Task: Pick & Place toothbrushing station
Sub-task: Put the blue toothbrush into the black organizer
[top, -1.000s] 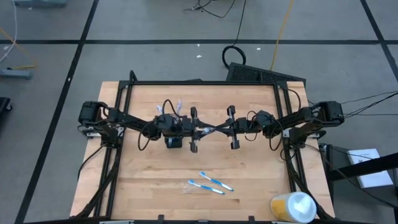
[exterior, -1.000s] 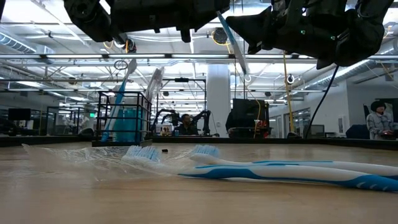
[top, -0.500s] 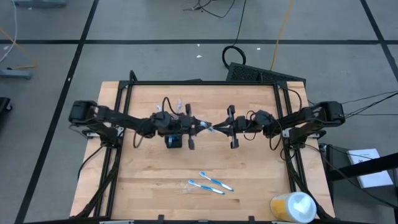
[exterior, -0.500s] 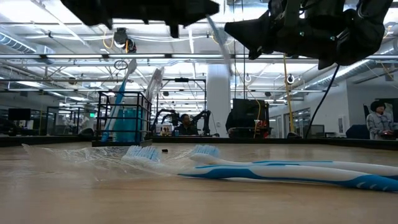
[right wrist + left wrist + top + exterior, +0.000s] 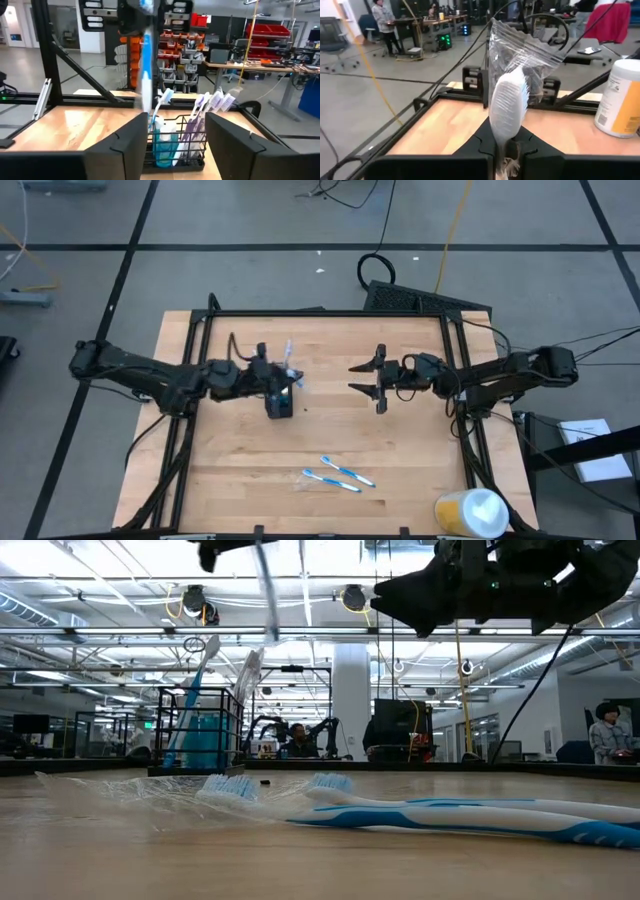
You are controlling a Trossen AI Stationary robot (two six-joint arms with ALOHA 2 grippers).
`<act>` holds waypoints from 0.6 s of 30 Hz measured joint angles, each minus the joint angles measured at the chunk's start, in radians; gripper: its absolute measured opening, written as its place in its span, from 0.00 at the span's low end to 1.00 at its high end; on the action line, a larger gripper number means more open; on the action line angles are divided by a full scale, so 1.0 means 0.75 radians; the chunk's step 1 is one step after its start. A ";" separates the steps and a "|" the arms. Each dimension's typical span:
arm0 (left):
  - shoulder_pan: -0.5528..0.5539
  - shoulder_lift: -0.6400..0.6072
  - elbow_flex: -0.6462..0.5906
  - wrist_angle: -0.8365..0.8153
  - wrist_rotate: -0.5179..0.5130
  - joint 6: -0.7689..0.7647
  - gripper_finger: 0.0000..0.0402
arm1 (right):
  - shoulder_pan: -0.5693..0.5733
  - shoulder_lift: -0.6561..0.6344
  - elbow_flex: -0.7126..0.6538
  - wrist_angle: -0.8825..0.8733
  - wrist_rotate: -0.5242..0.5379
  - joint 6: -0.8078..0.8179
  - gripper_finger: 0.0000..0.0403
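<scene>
The black mesh holder (image 5: 280,406) stands on the table left of centre, with toothbrushes and a blue tube upright in it (image 5: 172,142). My left gripper (image 5: 292,382) hovers just above and beyond it, shut on a toothbrush in a clear bag (image 5: 509,107). My right gripper (image 5: 364,379) is open at mid-table, apart from the brush and pointing at the holder. Two blue-and-white toothbrushes (image 5: 338,473) lie flat near the front edge. My left gripper pinches the bagged toothbrush just under its bristle head (image 5: 507,150) between its two fingers, through the plastic. The fingers come level from the table's left. The head stands above them, the handle (image 5: 266,595) hangs below, clear of the table and the holder.
A yellow-and-white round container (image 5: 470,513) stands at the front right corner. An empty clear wrapper (image 5: 130,795) lies by the two loose brushes. Bare wood shows between the holder and the right gripper. A black frame (image 5: 320,312) runs round the table's edges.
My right gripper has opened and let go of the bagged toothbrush at mid-table. My left gripper, shut on it, has drawn back toward the table's left edge and risen, carrying the brush to above the holder.
</scene>
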 joint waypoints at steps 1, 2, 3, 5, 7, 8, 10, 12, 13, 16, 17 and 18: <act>-0.017 -0.028 -0.022 -0.005 -0.025 -0.012 0.02 | 0.000 -0.002 0.000 0.000 0.001 0.000 0.47; -0.035 -0.055 -0.051 -0.004 -0.038 -0.037 0.02 | 0.000 -0.002 0.000 -0.002 0.001 0.000 0.48; -0.051 -0.083 -0.081 -0.005 -0.051 -0.066 0.02 | 0.000 -0.002 0.000 -0.007 0.001 0.000 0.48; -0.093 -0.142 -0.149 -0.006 -0.092 -0.125 0.03 | -0.001 -0.002 0.000 -0.017 0.001 -0.001 0.49; -0.142 -0.203 -0.212 -0.006 -0.179 -0.179 0.03 | -0.005 -0.002 0.000 -0.028 0.002 -0.002 0.49; -0.169 -0.232 -0.239 -0.007 -0.228 -0.199 0.02 | -0.009 -0.002 0.000 -0.031 0.001 0.000 0.48; -0.220 -0.289 -0.288 -0.019 -0.311 -0.243 0.02 | -0.016 -0.002 0.000 -0.030 0.001 0.006 0.48; -0.265 -0.336 -0.327 -0.023 -0.383 -0.298 0.03 | -0.021 -0.002 0.000 -0.032 0.001 0.009 0.47; -0.288 -0.356 -0.337 -0.037 -0.415 -0.327 0.03 | -0.024 -0.002 0.000 -0.032 0.001 0.010 0.47; -0.354 -0.416 -0.346 -0.134 -0.513 -0.397 0.02 | -0.024 -0.002 0.000 -0.033 0.001 0.010 0.47; -0.373 -0.432 -0.346 -0.177 -0.545 -0.418 0.02 | -0.023 -0.002 0.000 -0.033 0.001 0.010 0.48; -0.390 -0.443 -0.346 -0.216 -0.579 -0.441 0.02 | -0.024 -0.002 0.000 -0.033 0.001 0.010 0.48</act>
